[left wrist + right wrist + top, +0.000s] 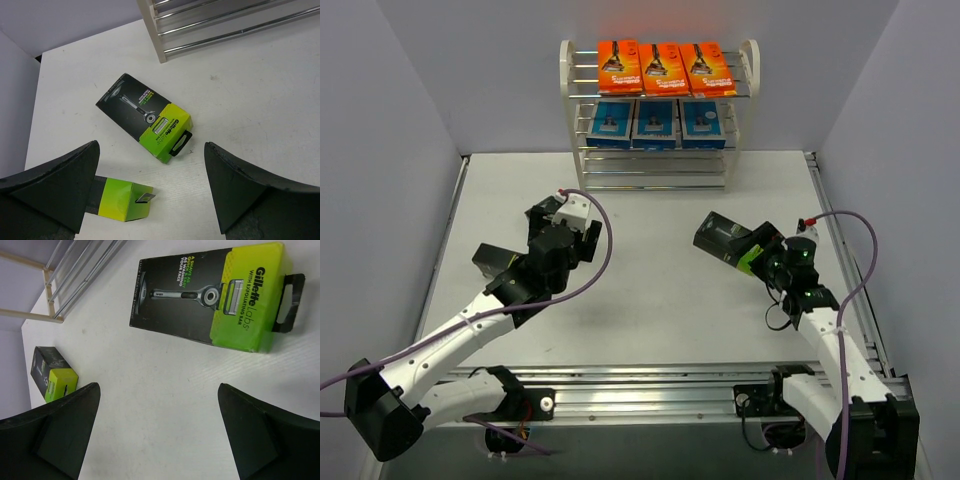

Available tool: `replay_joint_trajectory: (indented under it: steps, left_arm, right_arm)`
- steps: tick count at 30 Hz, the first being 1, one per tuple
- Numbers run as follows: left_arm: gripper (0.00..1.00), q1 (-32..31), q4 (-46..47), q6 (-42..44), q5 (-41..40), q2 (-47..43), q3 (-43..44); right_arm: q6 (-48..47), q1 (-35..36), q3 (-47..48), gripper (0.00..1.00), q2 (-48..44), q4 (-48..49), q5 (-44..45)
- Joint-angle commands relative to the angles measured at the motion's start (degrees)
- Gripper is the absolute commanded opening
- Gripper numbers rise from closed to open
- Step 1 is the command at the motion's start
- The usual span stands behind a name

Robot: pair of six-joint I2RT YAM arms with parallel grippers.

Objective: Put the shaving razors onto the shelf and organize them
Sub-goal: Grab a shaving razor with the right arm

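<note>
Razor box [210, 295] lies flat toward the desk's [650, 300] right edge, just ahead of the spread right tool [157, 387], long axis crosswise.

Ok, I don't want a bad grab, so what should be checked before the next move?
1. Left end effector open, empty: ok.
2. Right end effector open, empty: ok.
3. Orange packs lined up on the top tier of the shelf: ok.
4. Blue packs lined up on the tier below: ok.
5. Black boxes shelved: not ok, three lie on the table.
6. Box ahead of the left end effector squared to it: not ok, lies diagonal.
</note>
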Motion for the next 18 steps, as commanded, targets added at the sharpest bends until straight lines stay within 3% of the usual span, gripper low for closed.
replay_joint_trajectory:
  steps: [1,10,18]
  left_arm:
    - [0.94,0.16,-0.60,-0.55,1.08,0.93,3.11]
    - [0.94,0.07,-2.27,-1.07,0.47,1.81,4.26]
    - [0.94,0.07,-3.67,-1.43,-1.20,1.02,4.78]
  right_arm:
    - [-0.83,-0.59,-2.75,1.00,-4.31,-3.17,2.78]
    - [-3.11,-2.00,-1.35,1.00,-7.22,-11.44,8.14]
    - [-3.11,-11.13,-3.19,1.00,-5.29,-8.72,3.84]
